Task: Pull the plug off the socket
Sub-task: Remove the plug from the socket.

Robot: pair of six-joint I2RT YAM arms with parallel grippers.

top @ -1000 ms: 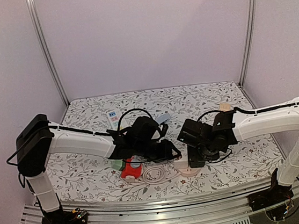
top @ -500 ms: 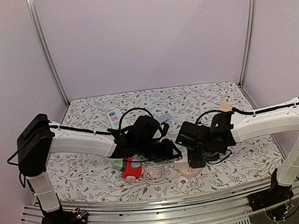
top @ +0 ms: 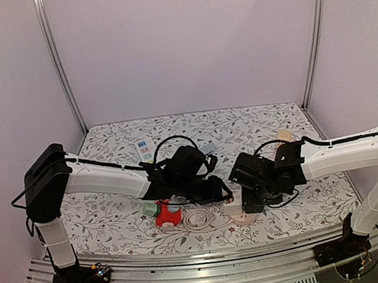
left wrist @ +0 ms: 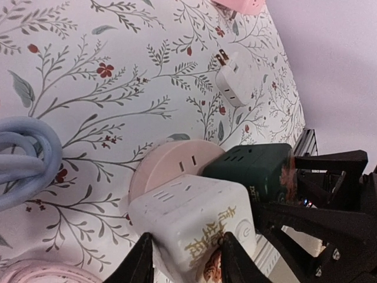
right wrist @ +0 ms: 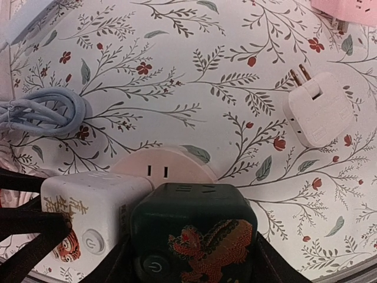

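A round pink socket (left wrist: 171,162) lies flat on the floral table with two cube plugs standing in it side by side. My left gripper (left wrist: 186,242) is shut on the white cube plug (left wrist: 194,224), which bears gold writing and a power button. My right gripper (right wrist: 193,256) is shut on the dark green cube plug (right wrist: 194,236), which has a red dragon print. The white cube (right wrist: 88,206) touches the green cube's left side. In the top view both grippers meet over the socket (top: 241,212) near the table's front middle.
A white flat adapter (right wrist: 321,115) with bare prongs lies to the right of the socket. A coiled blue cable (right wrist: 41,115) lies to its left. A red object (top: 165,216) and a white cable coil (top: 196,219) sit near the front edge. A pink block (right wrist: 347,9) lies further back.
Both wrists have shifted slightly to the right and a little toward the front edge. Both grips on the cubes look unchanged.
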